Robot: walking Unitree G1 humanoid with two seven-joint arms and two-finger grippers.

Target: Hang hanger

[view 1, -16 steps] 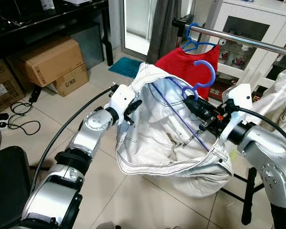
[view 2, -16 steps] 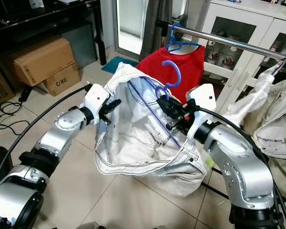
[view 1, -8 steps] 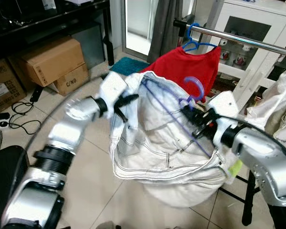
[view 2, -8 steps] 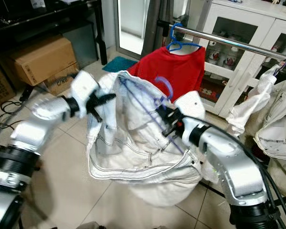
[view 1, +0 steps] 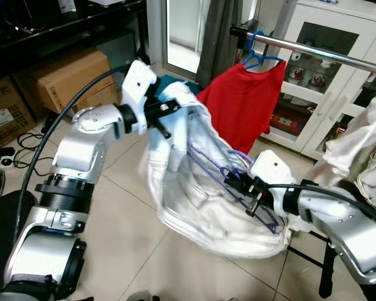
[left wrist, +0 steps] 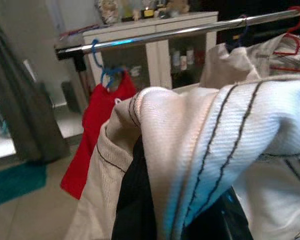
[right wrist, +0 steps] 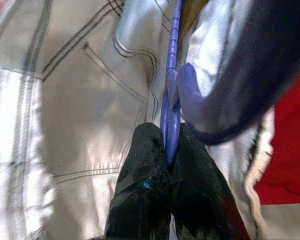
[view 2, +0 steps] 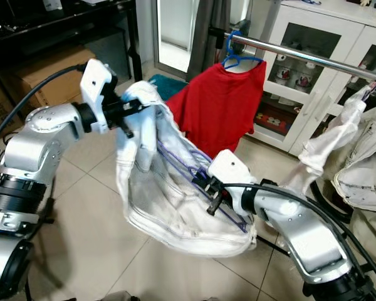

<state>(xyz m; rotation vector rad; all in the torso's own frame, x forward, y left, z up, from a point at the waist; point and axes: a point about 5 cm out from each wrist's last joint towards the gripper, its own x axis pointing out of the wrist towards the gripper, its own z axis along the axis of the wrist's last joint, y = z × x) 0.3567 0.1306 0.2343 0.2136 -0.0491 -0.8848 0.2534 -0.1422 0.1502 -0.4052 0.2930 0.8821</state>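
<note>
A white denim garment (view 1: 194,194) with dark stitching hangs between my two arms. My left gripper (view 1: 166,113) is shut on its upper edge and holds it high; in the left wrist view the cloth (left wrist: 215,130) drapes over a black finger (left wrist: 132,200). A blue hanger (view 1: 208,162) lies slanted inside the garment. My right gripper (view 1: 239,185) is shut on it low down, with both fingers (right wrist: 140,190) clamped on the blue hanger (right wrist: 170,125). The chrome rail (view 1: 313,51) runs behind, above both grippers.
A red shirt (view 1: 247,103) hangs on a blue hanger on the rail. A white glass-door cabinet (view 1: 338,34) stands behind. Pale garments (view 2: 363,163) hang at the right. Cardboard boxes (view 1: 56,81) and cables (view 1: 12,157) sit at the left. A black rack foot (view 1: 326,263) is at lower right.
My left gripper lifted the garment's edge up and to the left. My right gripper sank lower with the hanger, so its hook no longer stands above the cloth.
</note>
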